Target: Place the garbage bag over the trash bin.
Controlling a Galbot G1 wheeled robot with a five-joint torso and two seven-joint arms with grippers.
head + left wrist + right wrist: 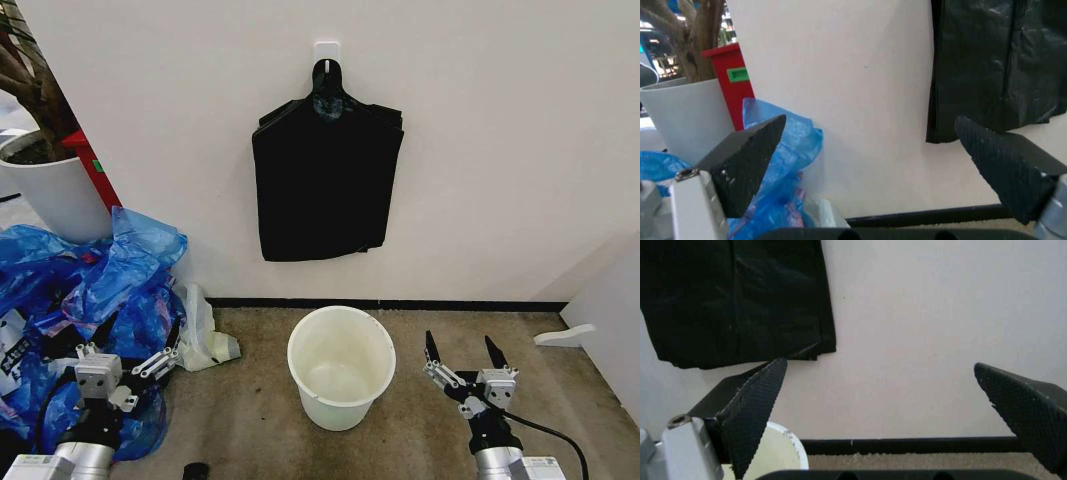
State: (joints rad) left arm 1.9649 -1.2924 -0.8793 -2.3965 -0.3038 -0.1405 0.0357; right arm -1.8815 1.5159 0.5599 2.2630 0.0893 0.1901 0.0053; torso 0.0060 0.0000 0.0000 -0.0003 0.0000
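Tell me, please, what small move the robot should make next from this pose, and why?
Probably raise the right gripper toward the black bags hanging from the wall hook. Both grippers sit low and open, holding nothing, the left gripper by the blue bags, and the trash bin stands unlined on the floor below the hanging bags.

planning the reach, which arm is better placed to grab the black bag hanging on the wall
Probably the right. The right gripper is open over bare floor beside the trash bin; the left gripper sits among blue bags, farther from the garbage bag.
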